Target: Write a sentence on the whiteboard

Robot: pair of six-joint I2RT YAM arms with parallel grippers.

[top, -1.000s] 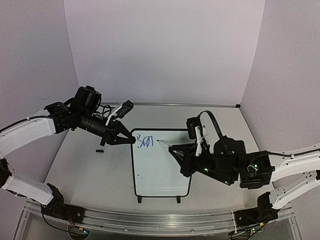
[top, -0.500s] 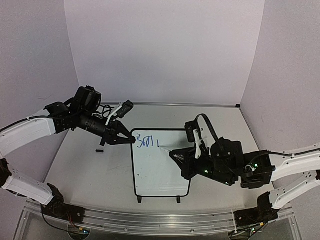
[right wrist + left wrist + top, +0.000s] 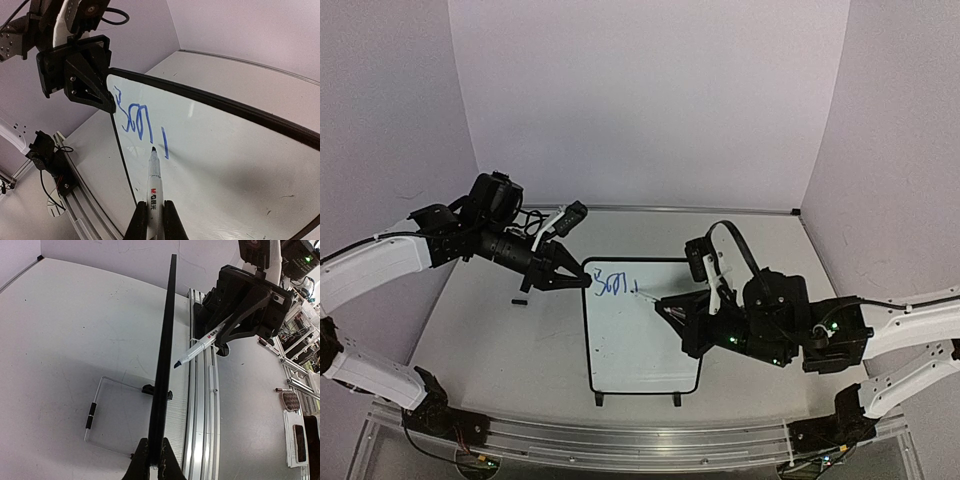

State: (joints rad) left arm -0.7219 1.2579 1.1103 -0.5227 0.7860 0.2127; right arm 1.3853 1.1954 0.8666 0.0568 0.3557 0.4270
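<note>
Whiteboard (image 3: pixel 640 345) is pinched at one corner by our left gripper (image 3: pixel 578 277); our right gripper (image 3: pixel 155 212) clasps the marker (image 3: pixel 154 182), tip near the blue writing (image 3: pixel 136 119).

White-shelled arms (image 3: pixel 370 268), black joints, black wedge-shaped left gripper (image 3: pixel 584 279), right gripper (image 3: pixel 665 303), looped black cable (image 3: pixel 746 246), green lights (image 3: pixel 832 327)

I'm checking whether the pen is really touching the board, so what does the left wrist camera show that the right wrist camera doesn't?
Left wrist only: the board seen edge-on, with what looks like a small gap between it and the tip of the pen. Right wrist only: the blue writing on the board's face. Both: the board pinched by the left gripper, and the pen held in the right gripper.
</note>
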